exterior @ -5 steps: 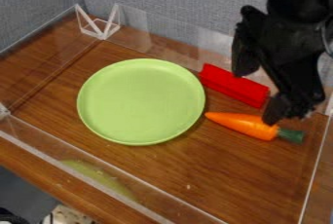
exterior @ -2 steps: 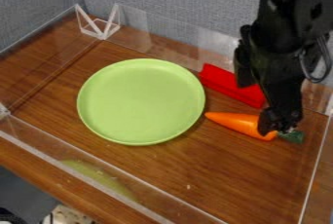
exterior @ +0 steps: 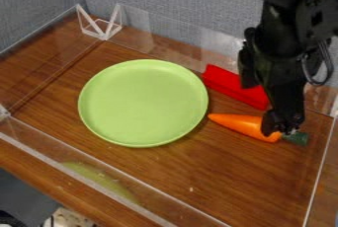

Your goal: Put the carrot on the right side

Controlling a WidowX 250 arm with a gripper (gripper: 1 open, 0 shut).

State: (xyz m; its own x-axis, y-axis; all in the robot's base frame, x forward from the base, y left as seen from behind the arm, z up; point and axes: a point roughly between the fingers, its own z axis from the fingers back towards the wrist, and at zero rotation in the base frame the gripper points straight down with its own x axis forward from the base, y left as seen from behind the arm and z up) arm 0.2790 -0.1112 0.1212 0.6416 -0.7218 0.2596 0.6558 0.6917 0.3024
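Carrot [exterior: 238,124] lies on the wooden surface [exterior: 211,177] near the green plate.

End effector [exterior: 282,128] over carrot [exterior: 243,125], right of green plate [exterior: 142,104]

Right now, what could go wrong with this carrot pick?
The gripper is down over the carrot's stem end, so it might pinch the taper off-centre and let it swing. Closing there could also nudge the red block just behind. The tip lies near the green plate and might catch its rim.
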